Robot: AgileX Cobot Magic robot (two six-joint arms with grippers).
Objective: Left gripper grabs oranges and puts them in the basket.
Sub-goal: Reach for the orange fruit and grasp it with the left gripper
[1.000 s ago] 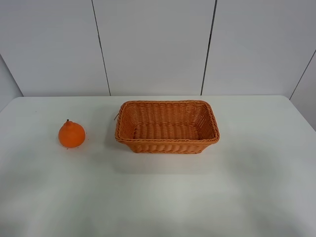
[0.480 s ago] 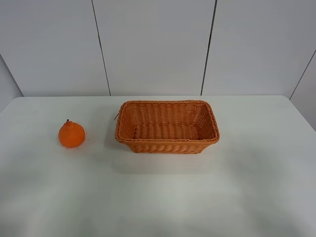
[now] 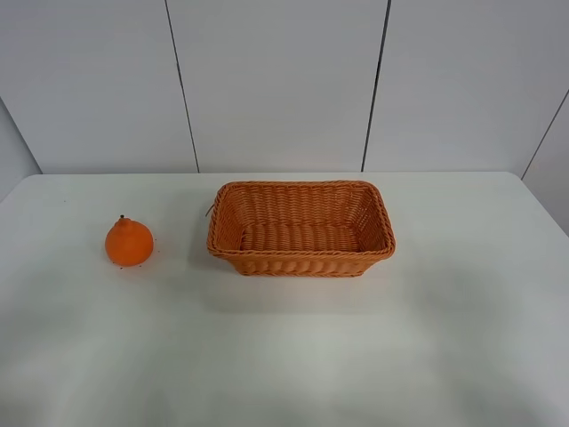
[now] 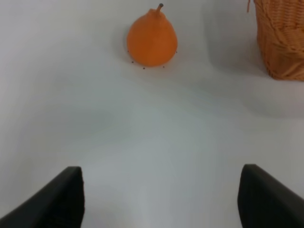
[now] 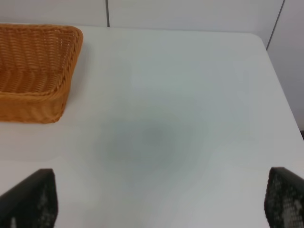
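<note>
Plainly, a matte white table [image 3: 293,356] meets a pale grey panelled wall [image 3: 276,80] (dark seams between panels). The rectangular orange-brown woven wicker basket [image 3: 300,263] stands on it, and the bright orange round necked fruit [image 3: 129,242] sits apart, to the basket's left. The dark left gripper [image 4: 159,173] and dark right gripper [image 5: 161,173] gape wide, holding nothing.

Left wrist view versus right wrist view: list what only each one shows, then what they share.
Only the left wrist view: the orange, standing stem up on the white table, apart from the wicker basket, and the open left gripper. Only the right wrist view: the open right gripper, a far corner of the table and the wall panels. Both: part of the wicker basket and the white table.
</note>
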